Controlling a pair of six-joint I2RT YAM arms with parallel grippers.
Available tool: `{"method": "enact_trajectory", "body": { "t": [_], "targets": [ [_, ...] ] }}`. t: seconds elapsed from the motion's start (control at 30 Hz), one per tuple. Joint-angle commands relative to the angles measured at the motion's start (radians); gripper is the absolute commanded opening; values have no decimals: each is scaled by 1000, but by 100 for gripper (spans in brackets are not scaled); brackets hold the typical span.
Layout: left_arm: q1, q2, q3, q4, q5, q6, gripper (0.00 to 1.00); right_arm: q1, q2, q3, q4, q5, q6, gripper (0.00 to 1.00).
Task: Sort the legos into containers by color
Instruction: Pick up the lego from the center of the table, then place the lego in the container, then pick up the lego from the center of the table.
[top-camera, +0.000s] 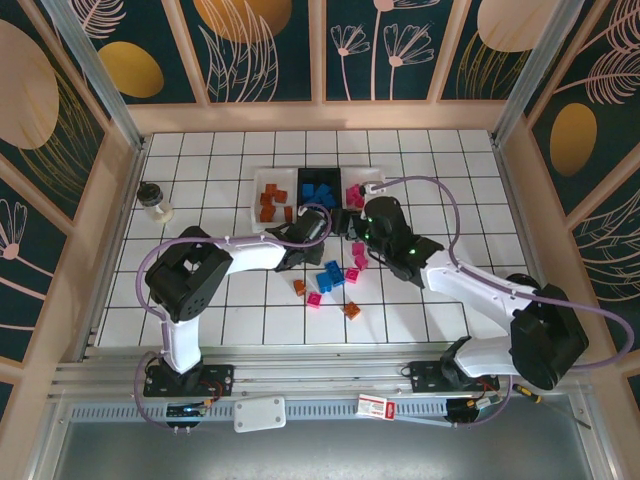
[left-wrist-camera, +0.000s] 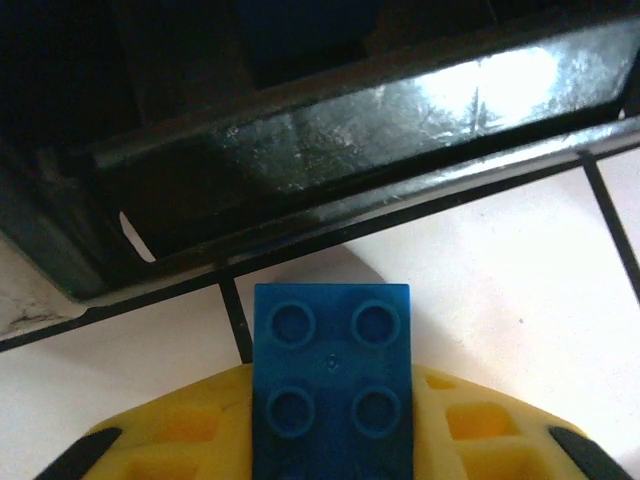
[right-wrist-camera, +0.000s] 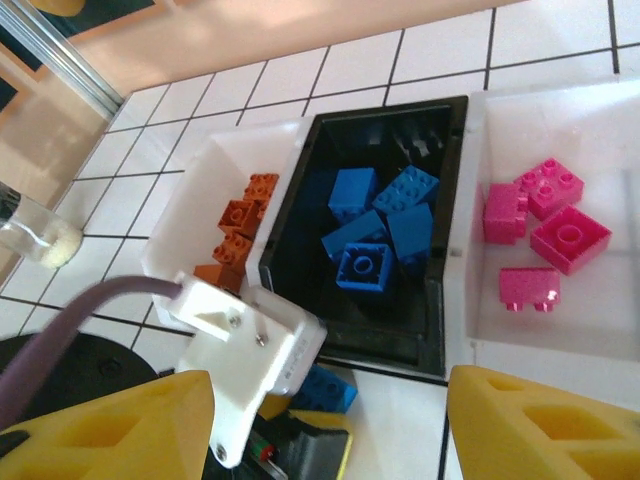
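1. My left claw (left-wrist-camera: 330, 445) is pinched tight on a blue brick (left-wrist-camera: 332, 380). The yellow pads are on two opposite side walls and the studs face the camera. My right claw (right-wrist-camera: 325, 430) is roughly half open with nothing in it, hanging over the near edge of the trays.
2. Handling guess: light, hard, rigid plastic, so no worries about crushing it. The walls look smooth and glossy though, so I reckon it could twist or pop out if I caught a corner. Flat opposite sides, centred, is where to hold it, not the studs.
3. Looks: saturated blue, longer than it is wide, four round studs in view, crisp edges.
4. Where it is: low over the tiled table (left-wrist-camera: 520, 300), just beside the near wall of the black tray (left-wrist-camera: 350, 130), which has other blue bricks (right-wrist-camera: 375, 225) in it. One white tray (right-wrist-camera: 200, 190) has orange bricks (right-wrist-camera: 240, 215), the other white tray (right-wrist-camera: 600, 320) has pink bricks (right-wrist-camera: 545, 215). More loose bricks (top-camera: 330, 275) sit nearer the arm bases.
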Motion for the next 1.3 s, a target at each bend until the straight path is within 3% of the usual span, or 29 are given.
{"method": "enact_trajectory", "body": {
  "t": [0.0, 0.1, 0.2, 0.4, 0.53, 0.6, 0.7, 0.83, 1.07, 1.27],
  "targets": [
    [-7, -75, -11, 29, 49, -23, 22, 8, -53, -53, -4, 39, 31, 64],
    [-7, -164, -7, 38, 59, -38, 20, 8, -83, -110, -8, 41, 51, 64],
    [4, -176, 67, 2, 1, -35, 19, 9, -102, -160, -23, 43, 68, 64],
    [111, -34, 277, -33, 87, -62, 18, 36, -111, -242, -44, -1, 101, 64],
    [136, 102, 474, -110, 78, -53, 22, 86, -93, -265, -106, 71, 146, 64],
    [154, 154, 548, -140, 91, -59, 33, 89, -76, -278, -117, 92, 194, 64],
    [158, 175, 625, -170, 114, -49, 56, 93, -43, -293, -86, 99, 243, 65],
    [157, 60, 572, -123, 151, -55, 81, 96, 16, -274, -36, 141, 272, 66],
    [119, -212, 259, -10, 187, -87, 94, 5, 140, -210, 29, 97, 184, 63],
    [96, -411, -29, 49, 174, -145, 97, -40, 215, -173, 51, 1, 111, 61]
  ]
}}
